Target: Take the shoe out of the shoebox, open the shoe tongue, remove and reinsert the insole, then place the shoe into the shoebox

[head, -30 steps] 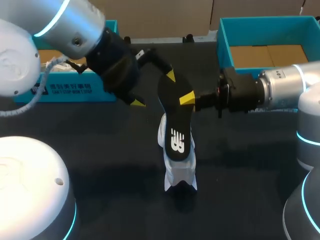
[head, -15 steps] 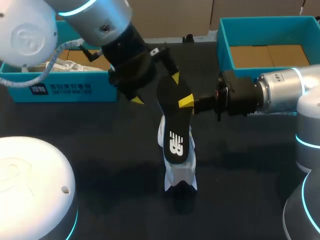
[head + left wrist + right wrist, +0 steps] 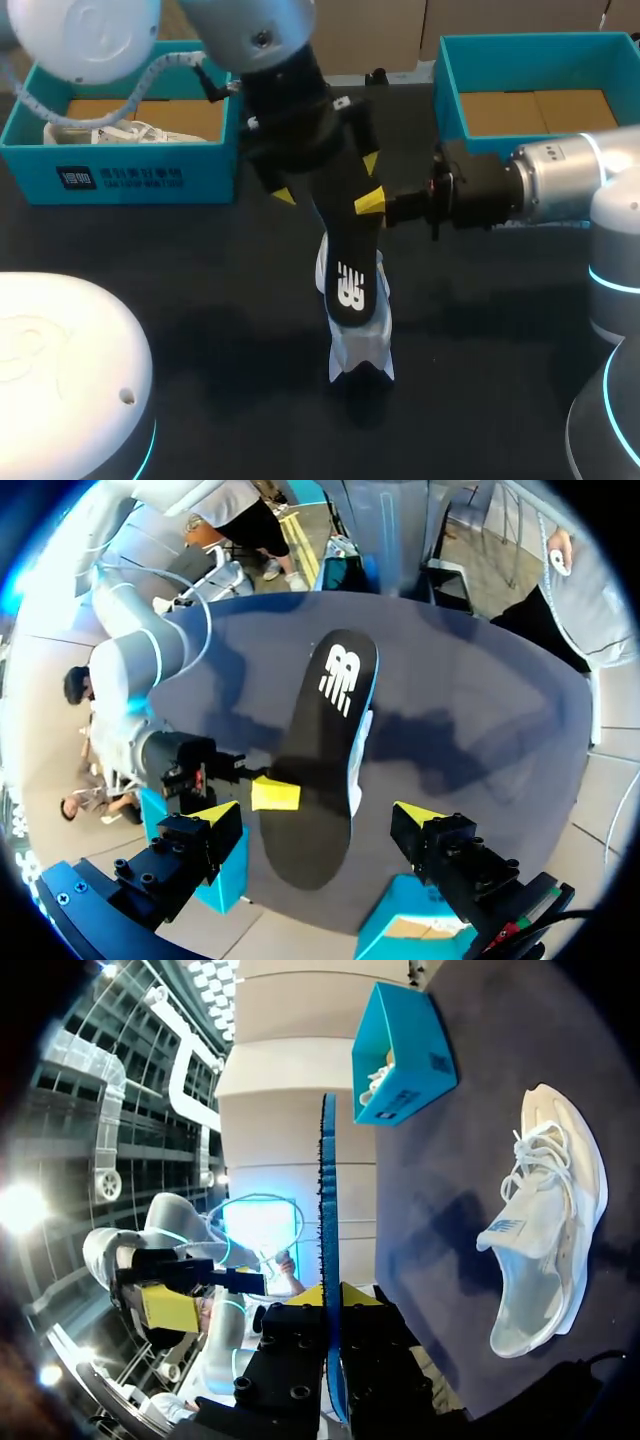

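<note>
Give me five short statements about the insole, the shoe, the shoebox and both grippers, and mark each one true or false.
1. The right gripper is shut on the insole. True.
2. The insole sits inside the shoe. False: it is held in the air, out of the shoe.
3. The left gripper clamps the insole. False: its fingers stand open on either side of the insole, without touching it.
4. The shoe lies on the table, outside the boxes. True.
5. The shoebox at the left is empty. False: a second white shoe lies in it.
</note>
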Robot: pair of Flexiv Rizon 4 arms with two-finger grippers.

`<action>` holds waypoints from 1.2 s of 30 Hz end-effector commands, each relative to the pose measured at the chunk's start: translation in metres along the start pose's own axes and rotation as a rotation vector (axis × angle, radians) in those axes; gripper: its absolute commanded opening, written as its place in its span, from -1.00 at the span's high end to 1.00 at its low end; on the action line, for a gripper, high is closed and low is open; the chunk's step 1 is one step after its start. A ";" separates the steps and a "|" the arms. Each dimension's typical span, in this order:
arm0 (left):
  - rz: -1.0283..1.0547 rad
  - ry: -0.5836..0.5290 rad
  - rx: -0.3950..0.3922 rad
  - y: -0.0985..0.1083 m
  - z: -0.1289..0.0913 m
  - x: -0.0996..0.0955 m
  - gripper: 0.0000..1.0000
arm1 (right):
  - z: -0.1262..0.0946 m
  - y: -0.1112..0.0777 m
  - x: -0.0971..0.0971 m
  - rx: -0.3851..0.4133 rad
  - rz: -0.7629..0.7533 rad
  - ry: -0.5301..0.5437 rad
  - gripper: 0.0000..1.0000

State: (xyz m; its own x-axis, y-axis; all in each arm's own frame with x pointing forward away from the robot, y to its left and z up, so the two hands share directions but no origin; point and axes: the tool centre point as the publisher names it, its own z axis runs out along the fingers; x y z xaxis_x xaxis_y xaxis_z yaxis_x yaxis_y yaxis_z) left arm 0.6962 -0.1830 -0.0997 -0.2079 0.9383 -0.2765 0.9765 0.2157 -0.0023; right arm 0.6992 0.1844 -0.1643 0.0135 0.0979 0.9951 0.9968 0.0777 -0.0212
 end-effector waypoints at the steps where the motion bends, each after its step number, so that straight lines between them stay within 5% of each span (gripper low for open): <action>1: 0.012 0.097 0.002 -0.006 0.005 -0.008 -1.00 | 0.004 0.004 -0.001 0.009 0.001 -0.001 1.00; 36: 0.050 0.118 0.001 -0.018 0.016 -0.018 -1.00 | 0.004 0.009 -0.004 0.031 0.004 -0.006 1.00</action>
State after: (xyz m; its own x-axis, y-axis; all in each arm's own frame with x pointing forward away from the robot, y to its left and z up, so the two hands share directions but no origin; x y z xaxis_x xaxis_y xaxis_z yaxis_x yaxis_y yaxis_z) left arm 0.6815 -0.2102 -0.1069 -0.1641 0.9739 -0.1567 0.9858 0.1677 0.0105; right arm 0.7089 0.1865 -0.1673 0.0162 0.1053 0.9943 0.9934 0.1111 -0.0279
